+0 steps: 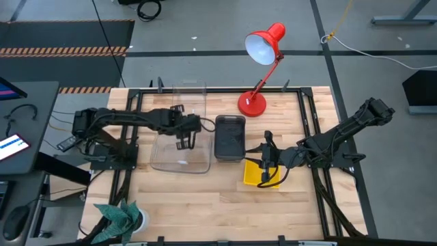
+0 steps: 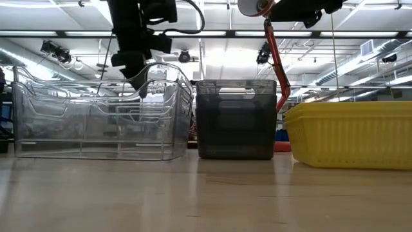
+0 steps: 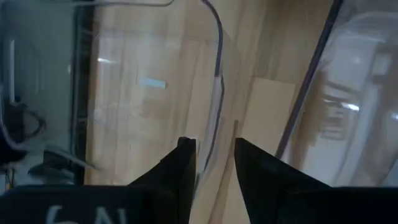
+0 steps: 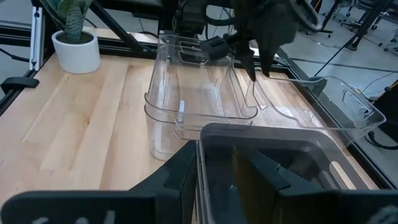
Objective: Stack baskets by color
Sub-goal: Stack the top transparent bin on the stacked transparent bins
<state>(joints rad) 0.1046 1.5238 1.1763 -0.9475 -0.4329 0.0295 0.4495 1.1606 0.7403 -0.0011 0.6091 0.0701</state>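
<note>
Two clear baskets stand at the table's left centre, one nearer and one farther; in the low view they overlap. My left gripper hangs over them, part open around a clear wall. A dark grey basket stands in the middle on its bottom. My right gripper is part open around its near wall. A yellow basket sits on the table under the right arm. My left gripper has a clear basket's thin upper wall edge between its two fingers. The fingers slant down from above. Which of the two clear baskets it is, and whether that basket is lifted, I cannot tell. My right gripper is part open around the dark grey basket's rim on its near wall, one finger outside and one inside. The fingers come nearly level from the table's right. In the low view the basket's bottom sits on the table.
A red desk lamp stands at the far edge, its base just behind the grey basket, its pole rising beside it. A potted plant sits at the near left corner. Black frame rails border the table. Bare wood lies along the near side.
</note>
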